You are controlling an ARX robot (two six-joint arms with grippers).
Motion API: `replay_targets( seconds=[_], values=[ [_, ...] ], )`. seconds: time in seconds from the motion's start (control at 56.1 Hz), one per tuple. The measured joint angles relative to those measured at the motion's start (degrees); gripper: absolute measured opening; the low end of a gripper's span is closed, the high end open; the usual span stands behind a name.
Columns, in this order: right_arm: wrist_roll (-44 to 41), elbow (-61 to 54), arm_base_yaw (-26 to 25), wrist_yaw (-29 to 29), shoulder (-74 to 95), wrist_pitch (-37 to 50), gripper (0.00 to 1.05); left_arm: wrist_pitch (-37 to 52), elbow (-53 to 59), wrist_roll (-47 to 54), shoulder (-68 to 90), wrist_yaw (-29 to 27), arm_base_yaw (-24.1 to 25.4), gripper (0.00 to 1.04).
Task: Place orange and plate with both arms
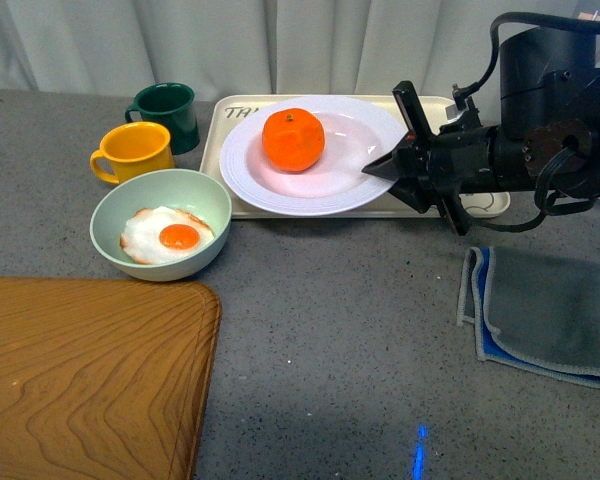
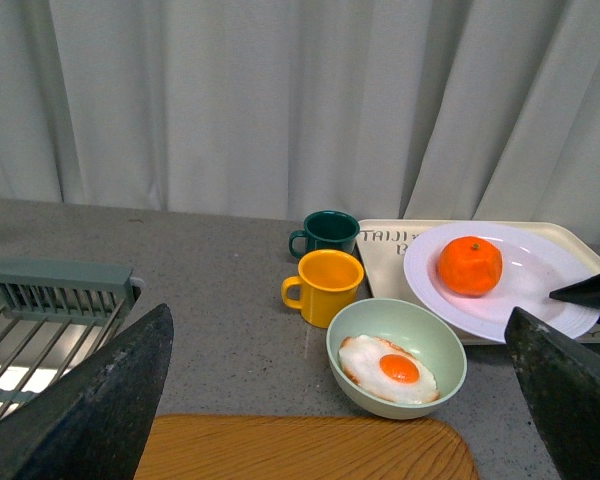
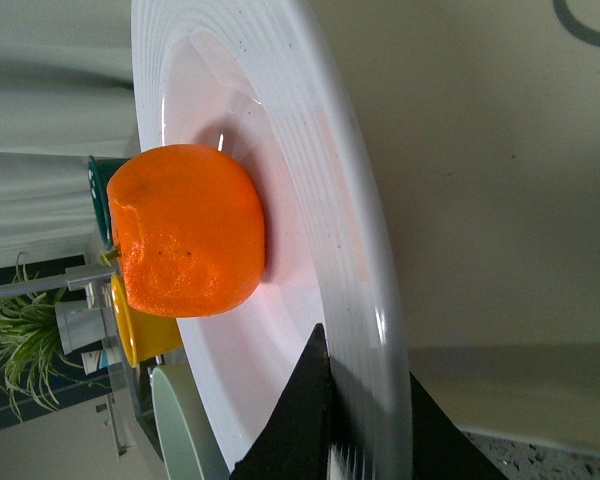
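Observation:
The orange (image 1: 293, 139) sits in the white ridged plate (image 1: 250, 170), which my right gripper holds just over the cream tray (image 1: 225, 125) at the back. My right gripper (image 1: 385, 172) is shut on the plate's right rim, one finger above and one below. In the right wrist view the black fingers (image 3: 305, 420) pinch the rim of the plate (image 3: 310, 160) with the orange (image 3: 185, 245) just beyond. My left gripper (image 2: 345, 400) is open and empty; it hangs above the near left of the table. From there the orange (image 2: 470, 265) and plate (image 2: 540, 290) show far off.
A pale green bowl (image 1: 195, 195) with a fried egg (image 1: 168, 236) stands left of the plate. A yellow mug (image 1: 135, 152) and a dark green mug (image 1: 168, 113) stand behind it. A wooden board (image 1: 80, 380) lies front left, a grey cloth (image 1: 550, 310) right, a dish rack (image 2: 40, 320) far left.

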State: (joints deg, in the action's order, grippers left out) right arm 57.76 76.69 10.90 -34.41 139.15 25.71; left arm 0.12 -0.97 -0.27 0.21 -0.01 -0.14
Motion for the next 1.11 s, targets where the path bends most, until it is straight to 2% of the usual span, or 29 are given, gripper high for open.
replay_targets(
  seconds=[0.214,0.285,0.392,0.553,0.767,0.874,0.927,0.963,0.999,1.052,1.106],
  values=[
    [-0.72,2.43,0.04,1.62,1.01,-3.63,0.06,0.0,0.0,0.0,0.02,0.0,0.0,0.98],
    [-1.42,2.45,-0.22,2.03,1.01,-4.5,0.17,0.0,0.0,0.0,0.0,0.0,0.0,0.98],
    [-3.85,1.68,-1.09,2.43,0.35,-5.73,0.4,0.0,0.0,0.0,0.0,0.0,0.0,0.98],
    [-7.72,-2.12,-2.12,4.11,-3.87,-6.51,0.63,0.0,0.0,0.0,0.02,0.0,0.0,0.98],
    [-20.24,-11.1,-2.97,9.7,-15.37,-9.14,0.96,0.0,0.0,0.0,0.02,0.0,0.0,0.98],
    [-25.9,-17.62,-3.5,14.27,-22.86,-7.56,0.95,0.0,0.0,0.0,0.0,0.0,0.0,0.98],
    [-32.28,-23.12,-3.04,24.0,-24.65,5.01,0.88,0.0,0.0,-0.02,0.02,0.0,0.0,0.98],
    [-38.45,-28.26,-2.86,32.54,-25.83,17.14,0.81,0.0,0.0,0.0,0.0,0.02,0.0,0.98],
    [-42.1,-32.33,-2.91,36.83,-26.84,25.68,0.76,0.0,0.0,0.0,0.0,0.04,0.0,0.98],
    [-48.5,-38.18,-3.3,40.68,-29.16,36.3,0.67,0.0,0.0,0.0,0.02,-0.02,0.0,0.98],
    [-51.98,-42.49,-3.87,41.03,-32.04,43.3,0.58,0.0,0.0,0.0,0.02,0.0,0.0,0.98]
  ],
)
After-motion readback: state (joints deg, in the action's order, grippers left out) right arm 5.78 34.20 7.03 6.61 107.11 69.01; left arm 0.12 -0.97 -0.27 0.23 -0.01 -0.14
